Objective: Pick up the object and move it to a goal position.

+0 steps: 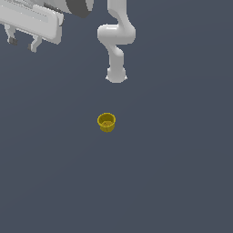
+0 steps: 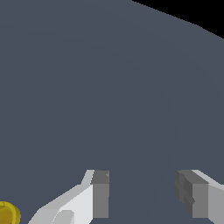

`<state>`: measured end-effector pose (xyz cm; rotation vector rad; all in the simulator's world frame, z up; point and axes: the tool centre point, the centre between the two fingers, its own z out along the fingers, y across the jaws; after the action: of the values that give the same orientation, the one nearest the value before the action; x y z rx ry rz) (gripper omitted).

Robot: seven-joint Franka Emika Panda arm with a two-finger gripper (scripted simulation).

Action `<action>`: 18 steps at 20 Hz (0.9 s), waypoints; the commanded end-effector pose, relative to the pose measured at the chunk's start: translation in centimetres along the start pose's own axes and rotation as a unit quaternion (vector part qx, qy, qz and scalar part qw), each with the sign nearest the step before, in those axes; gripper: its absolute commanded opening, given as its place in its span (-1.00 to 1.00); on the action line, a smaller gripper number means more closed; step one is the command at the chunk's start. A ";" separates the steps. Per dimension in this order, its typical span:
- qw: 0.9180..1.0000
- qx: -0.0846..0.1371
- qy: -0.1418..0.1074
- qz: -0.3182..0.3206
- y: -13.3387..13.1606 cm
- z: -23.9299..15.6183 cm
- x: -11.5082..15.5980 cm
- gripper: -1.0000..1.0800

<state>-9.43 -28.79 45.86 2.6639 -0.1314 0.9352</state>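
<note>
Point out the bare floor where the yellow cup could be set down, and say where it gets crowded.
The dark floor is bare on every side of the yellow cup: wide patches toward the exterior view's left, right and lower edge. The only crowding is beyond the cup, near the arm base. The hand hangs open at that view's upper left, apart from the cup.

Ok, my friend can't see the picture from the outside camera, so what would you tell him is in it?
A small yellow cup stands upright, alone, near the middle of a plain dark grey floor. The white robot arm rises behind it, and its open claw hangs empty near the exterior view's upper left corner, far from the cup.
</note>
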 end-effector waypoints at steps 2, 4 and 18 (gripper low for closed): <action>1.000 0.016 0.006 0.010 0.7 1.7 -1.8 0.23; 0.999 0.028 0.008 0.014 0.8 3.0 -2.9 0.23; 0.989 0.142 -0.003 0.028 -6.4 14.1 -12.2 0.23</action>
<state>-9.53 -28.27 28.12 2.9139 -0.0880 1.0199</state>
